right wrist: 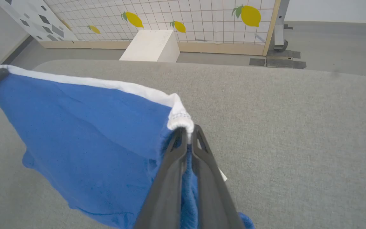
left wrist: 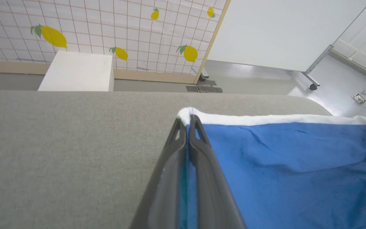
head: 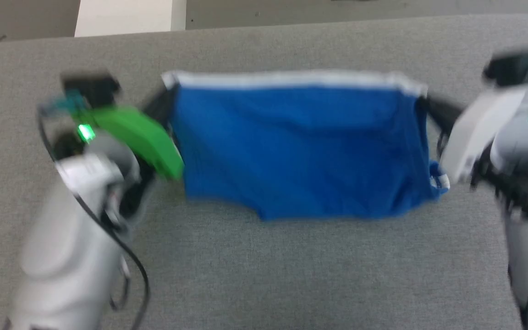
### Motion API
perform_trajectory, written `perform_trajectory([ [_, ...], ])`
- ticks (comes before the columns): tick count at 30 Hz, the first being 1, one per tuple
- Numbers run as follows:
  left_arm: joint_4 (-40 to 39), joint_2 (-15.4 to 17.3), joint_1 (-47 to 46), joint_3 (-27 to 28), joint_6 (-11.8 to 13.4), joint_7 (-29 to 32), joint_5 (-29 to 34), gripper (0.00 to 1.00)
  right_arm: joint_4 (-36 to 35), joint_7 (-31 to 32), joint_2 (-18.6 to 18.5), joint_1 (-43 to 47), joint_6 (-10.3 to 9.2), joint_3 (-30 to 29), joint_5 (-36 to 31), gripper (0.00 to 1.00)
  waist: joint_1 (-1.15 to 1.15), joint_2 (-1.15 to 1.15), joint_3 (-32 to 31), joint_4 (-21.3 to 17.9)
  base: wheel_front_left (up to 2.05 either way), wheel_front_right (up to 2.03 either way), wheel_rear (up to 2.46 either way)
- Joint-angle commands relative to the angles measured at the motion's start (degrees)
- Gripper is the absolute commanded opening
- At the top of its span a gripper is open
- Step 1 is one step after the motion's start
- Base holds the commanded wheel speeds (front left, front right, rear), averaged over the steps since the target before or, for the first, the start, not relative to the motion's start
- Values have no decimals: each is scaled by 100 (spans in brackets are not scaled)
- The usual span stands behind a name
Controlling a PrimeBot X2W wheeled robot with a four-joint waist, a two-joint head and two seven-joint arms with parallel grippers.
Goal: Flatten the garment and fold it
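My left gripper (left wrist: 187, 119) has its jaws pinched together on the white band at one top corner of the shorts (head: 300, 146). My right gripper (right wrist: 187, 130) is closed the same way on the opposite corner, with the band bunched over its fingertips.

The shorts are stretched between the two, band uppermost and fairly taut, with the blue cloth hanging below it over the grey table (head: 291, 266). The head view is blurred, so I cannot tell whether the lower hem touches the table or hangs just clear of it. The bottom corner on my right side is bunched, with a bit of white trim curled there.

As I judge it, the task is at an early stage. The shorts are spread by their corners but not laid flat, and I see no fold made. What is left is to lower them onto the table, smooth out that bunched corner, and then fold.

As for containers, a white block (left wrist: 78, 71) stands beyond the table's far edge. I cannot tell whether it is hollow or holds anything.
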Motion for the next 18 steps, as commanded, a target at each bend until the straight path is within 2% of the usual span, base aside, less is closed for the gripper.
perform_trajectory([
  [1,89,96,-405,91,-34,99,-22,0,85,81,-17,-481,-9,-22,169,0,0,0,92,20,0,0,0],
  [5,504,224,-1535,266,-69,222,2,0,501,193,137,-1830,-9,-68,439,0,0,0,335,38,0,0,0],
  [8,962,243,-2466,415,-47,179,25,0,972,22,293,-2923,-9,-185,307,0,0,0,541,63,0,0,0],
  [14,1698,268,-3984,571,110,-88,229,0,2020,-1035,554,-4763,-9,-451,-277,0,0,0,831,123,0,0,0],
  [18,1929,308,-4583,655,96,-479,330,0,2612,-1774,643,-5456,-9,-432,-393,0,0,0,878,165,0,0,0],
])
